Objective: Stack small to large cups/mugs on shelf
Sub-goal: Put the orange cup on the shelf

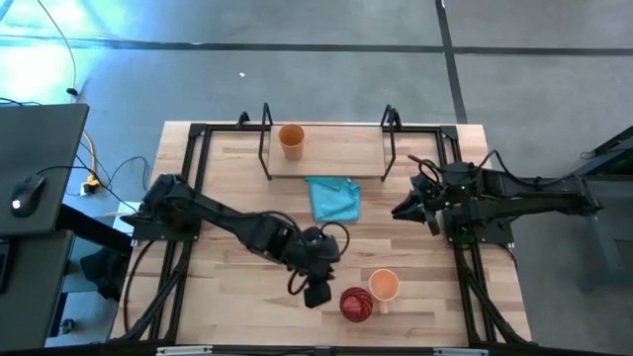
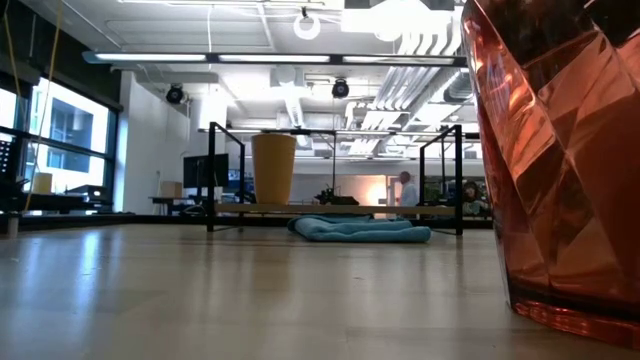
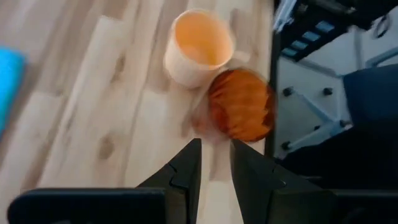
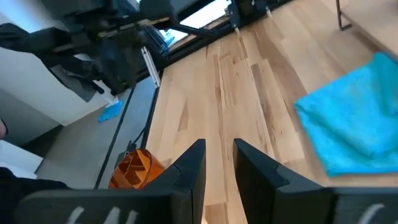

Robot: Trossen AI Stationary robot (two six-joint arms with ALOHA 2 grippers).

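- The left gripper (image 1: 317, 292) hangs over the tabletop (image 1: 227, 297) near its front edge, its two dark fingers (image 3: 186, 171) drawn close with only a narrow gap and nothing between them.
- Just beside it, at about 3 o'clock in the high view, stands the dark red ribbed cup (image 1: 357, 304); the left wrist view shows that cup (image 3: 241, 113) a little ahead of the fingertips, not touching them.
- The bright orange mug (image 1: 384, 286) sits against the red cup, at its 1 o'clock, mouth up (image 3: 198, 47).
- A blue cloth (image 1: 333, 198) lies crumpled at 12 o'clock from the left gripper, just in front of the shelf (image 1: 336, 158).
- The mustard-tan tumbler (image 1: 291, 140) stands upright on the shelf's left part (image 2: 273, 168).
- The right gripper (image 1: 408, 208) waits at the table's right side, near the shelf's right end, fingers (image 4: 188, 168) nearly closed on nothing.
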